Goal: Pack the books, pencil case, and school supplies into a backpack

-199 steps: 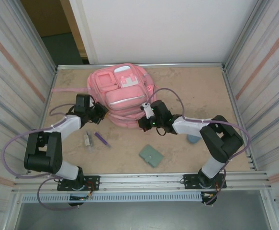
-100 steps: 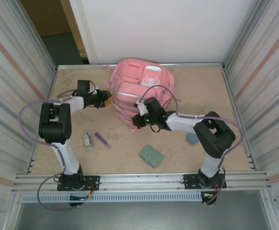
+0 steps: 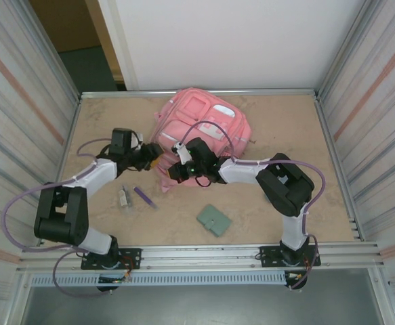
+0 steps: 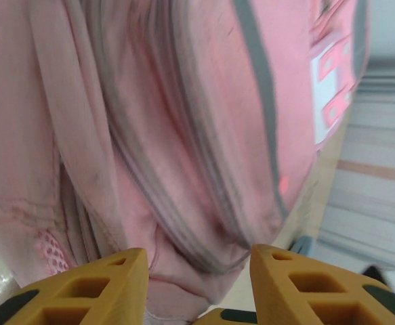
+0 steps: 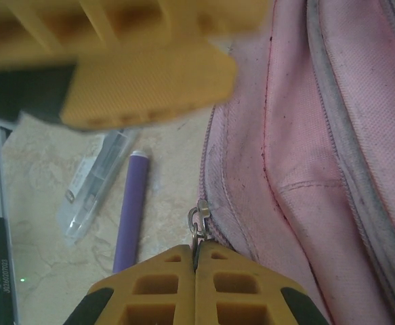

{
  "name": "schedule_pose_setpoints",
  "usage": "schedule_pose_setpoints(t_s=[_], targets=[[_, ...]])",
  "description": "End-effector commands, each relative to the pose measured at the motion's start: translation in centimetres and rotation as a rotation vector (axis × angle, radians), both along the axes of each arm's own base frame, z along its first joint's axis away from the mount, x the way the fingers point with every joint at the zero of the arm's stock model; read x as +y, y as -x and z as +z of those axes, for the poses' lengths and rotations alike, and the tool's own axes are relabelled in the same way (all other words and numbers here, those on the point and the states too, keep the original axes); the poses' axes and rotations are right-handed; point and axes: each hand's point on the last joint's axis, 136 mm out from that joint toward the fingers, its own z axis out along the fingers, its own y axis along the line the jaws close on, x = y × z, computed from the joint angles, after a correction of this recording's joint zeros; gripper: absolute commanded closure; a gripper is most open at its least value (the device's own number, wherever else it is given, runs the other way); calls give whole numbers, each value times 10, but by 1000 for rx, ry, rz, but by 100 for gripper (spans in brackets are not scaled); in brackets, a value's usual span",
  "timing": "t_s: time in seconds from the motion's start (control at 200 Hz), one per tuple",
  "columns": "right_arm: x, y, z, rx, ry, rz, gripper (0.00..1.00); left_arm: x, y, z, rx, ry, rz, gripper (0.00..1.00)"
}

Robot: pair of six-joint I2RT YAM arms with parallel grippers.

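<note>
The pink backpack [image 3: 204, 125] lies at the back middle of the table, its near corner between my two grippers. My left gripper [image 3: 154, 161] is open at that corner; in the left wrist view its yellow fingers [image 4: 82, 288] stand apart with a fold of the backpack [image 4: 183, 135] in the gap. My right gripper [image 5: 196, 254] is shut on the metal zipper pull [image 5: 197, 222] at the backpack's seam [image 5: 285, 169]. The purple pen [image 3: 143, 197] and a grey-white stick [image 3: 122, 198] lie to the front left. The sage-green folder [image 3: 214, 220] lies near the front. Books and pencil case are out of view.
Metal walls [image 3: 34, 101] close in the table on both sides, with a rail [image 3: 204, 254] along the front. The right arm's elbow [image 3: 285, 183] rises over the right half. In the right wrist view the left gripper's finger [image 5: 143, 74] hangs above the pen [image 5: 131, 210].
The backpack has slid right and turned. My left gripper has opened. My right gripper has travelled left along the backpack's edge, still shut on the zipper pull.
</note>
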Motion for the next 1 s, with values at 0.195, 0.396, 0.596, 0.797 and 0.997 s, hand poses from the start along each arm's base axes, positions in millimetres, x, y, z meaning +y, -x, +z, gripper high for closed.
schedule_pose_setpoints(t_s=[0.195,0.396,0.596,0.797,0.997], targets=[[12,11,14,15,-48,27,100,11,43,-46,204,-139,136,58],[19,19,13,6,-55,57,100,26,60,-44,219,-216,234,57],[21,17,16,-5,-54,54,100,24,69,-45,263,-172,273,57],[18,17,18,-14,-48,56,100,48,90,-41,257,-250,333,55],[26,26,18,-14,-59,91,100,41,82,-46,252,-214,313,54]])
